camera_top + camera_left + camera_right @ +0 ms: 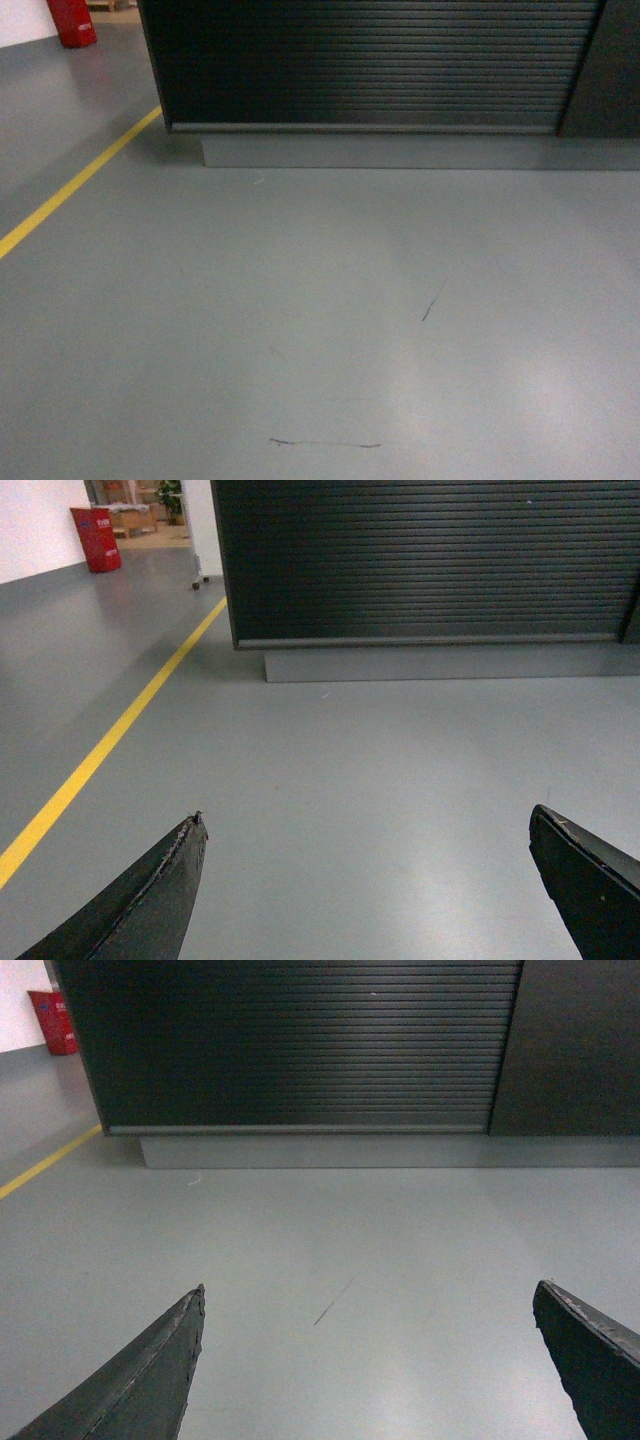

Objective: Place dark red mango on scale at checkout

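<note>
Robot faces the checkout point(370, 60) from the floor side; only its ribbed dark front and grey plinth show. Counter top out of frame in all three views.

Dark red mango: not in any view. Scale: not in view either, presumably up on the counter top, unseen. Neither's look can be described from here.

Left gripper point(370, 880): jaws spread wide, nothing between them, only grey floor point(320, 330) below. Right gripper point(370, 1360): same, wide and empty.

Risks, as judged:
- Both tools empty and the fruit unlocated, so approaching the counter now would achieve nothing; the mango must be found first.
- Head camera slants down at the floor; with the counter top unseen, any reach upward would be blind and could strike the counter's edge.
- Base is well back from the plinth; rolling too far forward could bump it.
- Yellow floor line point(70, 190) and red bin point(72, 22) lie to the left, well apart.
</note>
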Available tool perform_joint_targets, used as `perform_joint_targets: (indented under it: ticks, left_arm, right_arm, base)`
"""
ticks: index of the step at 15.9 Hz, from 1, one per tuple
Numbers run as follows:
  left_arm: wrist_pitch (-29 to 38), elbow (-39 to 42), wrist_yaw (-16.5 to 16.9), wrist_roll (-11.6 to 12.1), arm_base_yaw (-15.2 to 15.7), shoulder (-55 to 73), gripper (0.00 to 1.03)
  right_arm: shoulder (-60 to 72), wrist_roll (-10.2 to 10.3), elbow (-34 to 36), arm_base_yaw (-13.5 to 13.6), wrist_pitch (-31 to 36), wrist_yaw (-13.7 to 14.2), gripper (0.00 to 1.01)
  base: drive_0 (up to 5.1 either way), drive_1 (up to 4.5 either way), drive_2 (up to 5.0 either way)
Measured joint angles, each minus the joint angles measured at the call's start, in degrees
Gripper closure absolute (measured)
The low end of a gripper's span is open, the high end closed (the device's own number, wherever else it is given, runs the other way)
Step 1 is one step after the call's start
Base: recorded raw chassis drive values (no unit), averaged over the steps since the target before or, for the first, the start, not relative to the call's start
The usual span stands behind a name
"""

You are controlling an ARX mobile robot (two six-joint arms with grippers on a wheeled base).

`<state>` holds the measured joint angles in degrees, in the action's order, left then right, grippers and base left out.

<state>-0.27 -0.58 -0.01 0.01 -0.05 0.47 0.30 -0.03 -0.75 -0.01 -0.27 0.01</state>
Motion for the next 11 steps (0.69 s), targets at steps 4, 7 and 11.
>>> perform_joint_targets:
  ticks: [4, 7, 11]
  left_arm:
    - [0.0, 0.0, 0.0, 0.0, 0.0, 0.0, 0.05]
    - [0.0, 0.0, 0.0, 0.0, 0.0, 0.0, 0.05]
    - [0.1, 0.0, 0.0, 0.0, 0.0, 0.0, 0.05]
  right_arm:
    - [0.0, 0.0, 0.0, 0.0, 0.0, 0.0, 0.03]
    - [0.0, 0.0, 0.0, 0.0, 0.0, 0.0, 0.03]
    - [0.0, 0.0, 0.0, 0.0, 0.1, 0.0, 0.03]
  base:
    - [-0.1, 4.25, -4.4]
    - [-0.1, 4.2, -4.5]
    - [-0.1, 4.25, -4.4]
